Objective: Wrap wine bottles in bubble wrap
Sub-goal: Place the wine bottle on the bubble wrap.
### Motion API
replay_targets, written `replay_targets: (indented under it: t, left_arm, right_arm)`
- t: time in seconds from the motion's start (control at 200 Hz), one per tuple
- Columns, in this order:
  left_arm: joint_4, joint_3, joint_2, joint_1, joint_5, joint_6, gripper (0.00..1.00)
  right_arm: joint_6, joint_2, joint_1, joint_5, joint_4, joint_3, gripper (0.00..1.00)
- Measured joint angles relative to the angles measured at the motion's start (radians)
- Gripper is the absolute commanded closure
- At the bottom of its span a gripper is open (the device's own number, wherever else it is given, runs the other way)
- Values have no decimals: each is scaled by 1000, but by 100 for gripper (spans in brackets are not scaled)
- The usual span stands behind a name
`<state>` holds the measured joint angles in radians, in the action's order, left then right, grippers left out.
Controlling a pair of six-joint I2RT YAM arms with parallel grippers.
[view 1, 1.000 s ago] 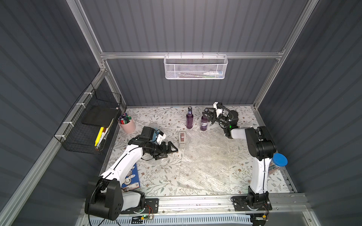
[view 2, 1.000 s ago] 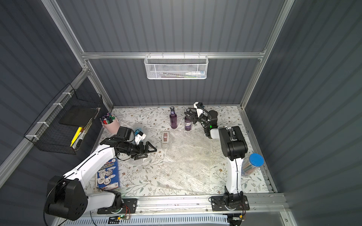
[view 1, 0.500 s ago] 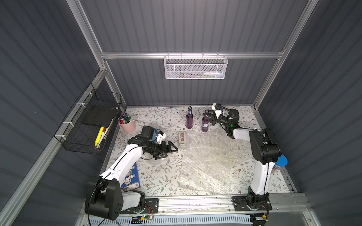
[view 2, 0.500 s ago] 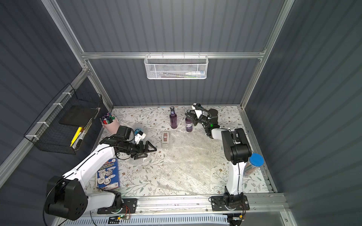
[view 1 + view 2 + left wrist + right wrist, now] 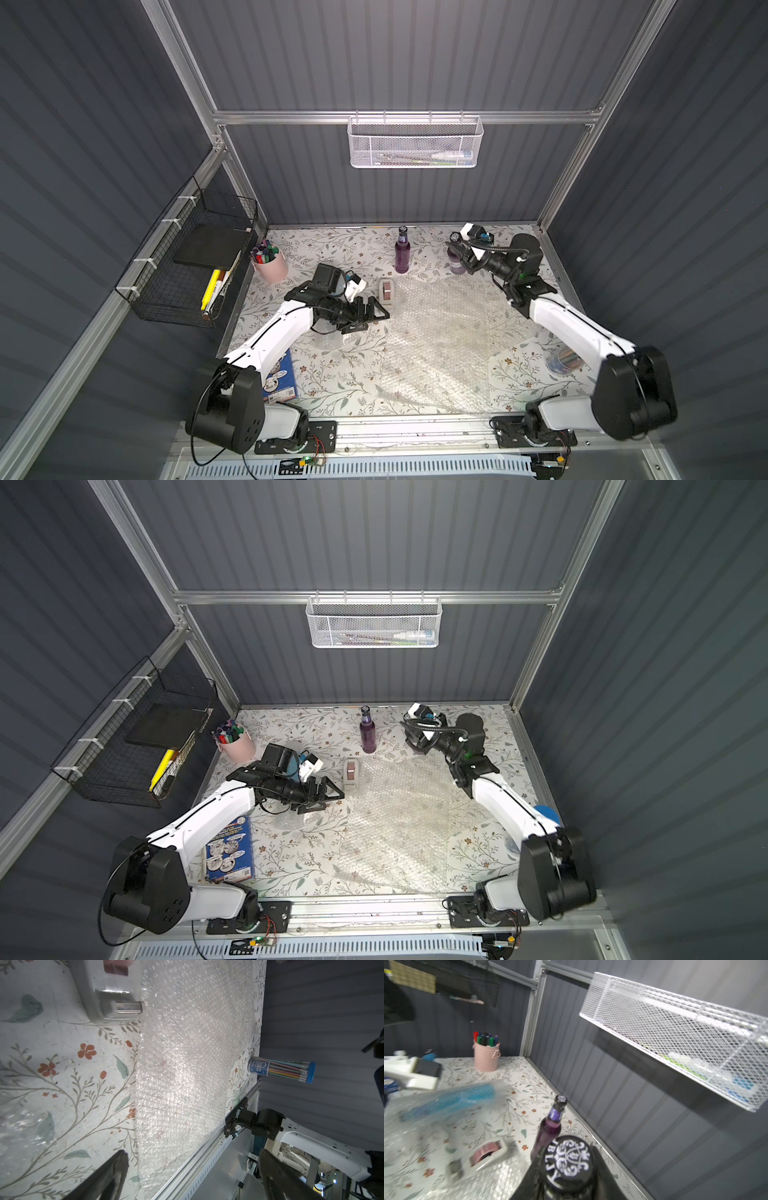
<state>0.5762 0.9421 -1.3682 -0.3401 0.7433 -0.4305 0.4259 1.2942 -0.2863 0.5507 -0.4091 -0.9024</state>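
Right gripper [image 5: 456, 252] pinches the purple bottle [image 5: 458, 266] by its neck; held so high, it may swing and topple the neighbouring bottle [image 5: 402, 254]. Left gripper [image 5: 376, 321] fingers stand spread, empty.

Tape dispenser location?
In both top views, tape dispenser sits at the left edge of the bubble wrap, between the left end effector and the free purple bottle.

counter [image 5: 332, 382]: floral | wrap [image 5: 440, 340]: flat, just beside dispenser [image 5: 386, 292] | bottle [image 5: 402, 257]: upright behind dispenser | cup [image 5: 274, 268]: well apart from dispenser | tube [image 5: 563, 361]: across wrap from dispenser
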Motion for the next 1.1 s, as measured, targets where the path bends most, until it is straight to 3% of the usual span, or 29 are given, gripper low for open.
replay_targets:
  t: [0.26, 0.46, 0.64, 1.101]
  left_arm:
    - [-66, 0, -31, -2, 0, -3, 1]
    - [-88, 4, -64, -5, -1, 0, 1]
    - [-88, 9, -69, -5, -1, 5, 1]
    - [-60, 9, -56, -5, -1, 21, 1]
  right_arm:
    - [120, -443, -128, -192, 591, 92, 92]
    - [132, -587, -240, -306, 896, 140, 91]
    - [126, -468, -376, -364, 952, 183, 91]
    - [143, -31, -531, -439, 787, 70, 88]
